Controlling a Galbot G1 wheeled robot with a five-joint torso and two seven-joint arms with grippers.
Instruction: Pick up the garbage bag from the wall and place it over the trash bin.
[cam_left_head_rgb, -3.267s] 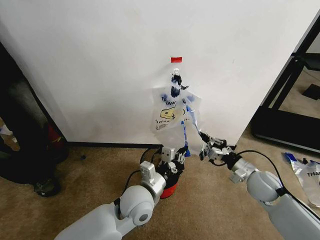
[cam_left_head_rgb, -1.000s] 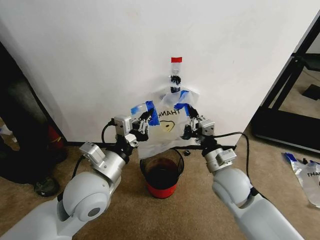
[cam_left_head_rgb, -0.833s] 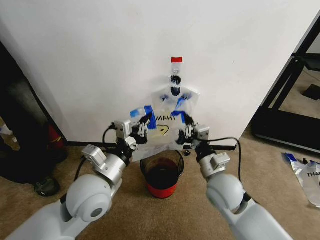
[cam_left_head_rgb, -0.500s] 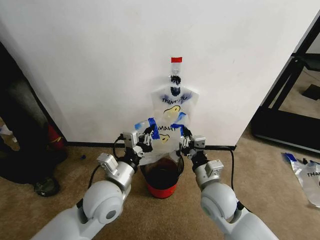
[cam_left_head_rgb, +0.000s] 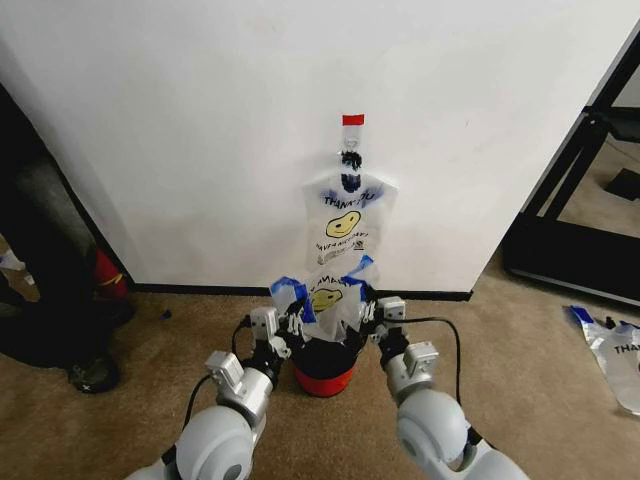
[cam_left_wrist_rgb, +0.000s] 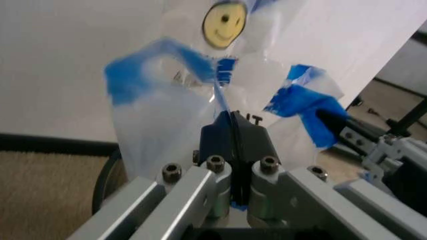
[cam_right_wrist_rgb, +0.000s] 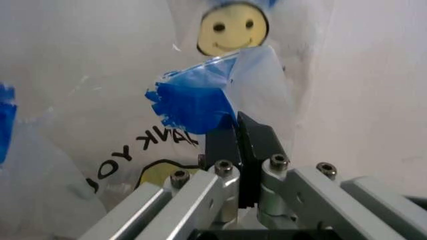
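**Two grippers hold one bag at the bin mouth**

Two bags of thin see-through plastic are against the white wall (cam_left_head_rgb: 200, 120): one still hangs from the black hook (cam_left_head_rgb: 351, 160) under a strip of red tape (cam_left_head_rgb: 352, 119); the other, the garbage bag (cam_left_head_rgb: 325, 298) with yellow smiley face and blue-edged handles, is held low, directly above the trash bin. A third bag (cam_left_head_rgb: 615, 350) lies on the carpet (cam_left_head_rgb: 120, 330) at its right edge.

One small round trash bin (cam_left_head_rgb: 324, 368), dark mesh wall on a red base, stands on the carpet just beside the wall's foot.

Step in hand, by judgement: placing. The bag is off the wall and spread over the bin mouth, not yet seated on the rim.

Left gripper (cam_left_head_rgb: 293, 322) is clamped on one blue handle; right gripper (cam_left_head_rgb: 366, 312) is clamped on the other. Wrist views confirm both pairs of jaws pinched tight on plastic.

Next move calls for lowering both handles evenly outside the rim, keeping the mouth open.
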